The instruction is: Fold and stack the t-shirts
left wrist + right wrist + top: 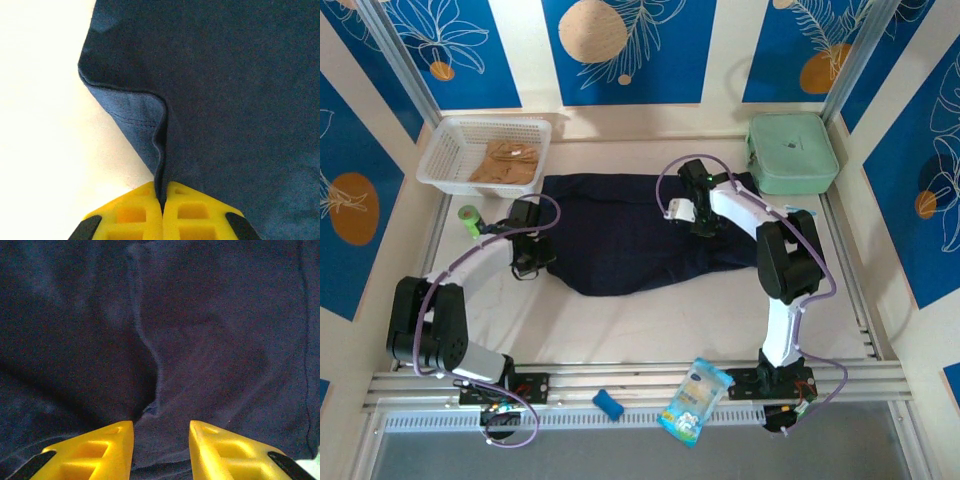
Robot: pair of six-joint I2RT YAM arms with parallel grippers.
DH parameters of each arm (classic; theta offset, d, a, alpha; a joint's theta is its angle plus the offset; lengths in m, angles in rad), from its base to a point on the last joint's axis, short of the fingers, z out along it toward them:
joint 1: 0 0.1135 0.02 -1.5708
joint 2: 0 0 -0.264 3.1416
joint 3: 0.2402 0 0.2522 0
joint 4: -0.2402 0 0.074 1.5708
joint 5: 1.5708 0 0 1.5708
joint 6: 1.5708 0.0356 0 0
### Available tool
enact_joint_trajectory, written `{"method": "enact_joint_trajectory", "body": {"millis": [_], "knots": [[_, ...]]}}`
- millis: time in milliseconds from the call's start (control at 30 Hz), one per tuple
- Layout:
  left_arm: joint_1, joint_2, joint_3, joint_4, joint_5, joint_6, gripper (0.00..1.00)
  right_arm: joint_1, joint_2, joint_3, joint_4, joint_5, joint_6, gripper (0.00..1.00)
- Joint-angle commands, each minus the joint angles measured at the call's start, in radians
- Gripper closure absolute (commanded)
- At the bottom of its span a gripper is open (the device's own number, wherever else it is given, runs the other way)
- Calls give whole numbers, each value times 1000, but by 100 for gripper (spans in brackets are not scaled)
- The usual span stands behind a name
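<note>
Two t-shirts: the navy t-shirt [640,235] lies spread mid-table, its sleeves indistinct, and the tan t-shirt [505,162] sits bunched in the far-left basket [440,155]. The left gripper [163,200] pinches the navy shirt's left edge. The right gripper [161,427] stands parted over a crease.

The big shirt [640,235] lies in the middle of the table [620,330]. A basket [438,158] sits behind it on the left, with the small shirt [505,163] inside. A case [792,152] sits behind on the right. A roll [470,218] lies left of the big shirt. A packet [696,400] and a block [609,404] lie in front.
</note>
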Motion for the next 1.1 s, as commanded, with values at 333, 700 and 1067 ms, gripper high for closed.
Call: {"method": "enact_joint_trajectory", "body": {"millis": [333, 700, 1067], "knots": [[-4, -21, 28, -41, -19, 21, 100, 91, -227, -281, -224, -107, 456, 57], [-5, -56, 17, -60, -49, 28, 100, 46, -163, -276, -227, -45, 576, 58], [-5, -42, 20, -55, -47, 26, 100, 74, -48, -122, -100, -44, 576, 68]]}}
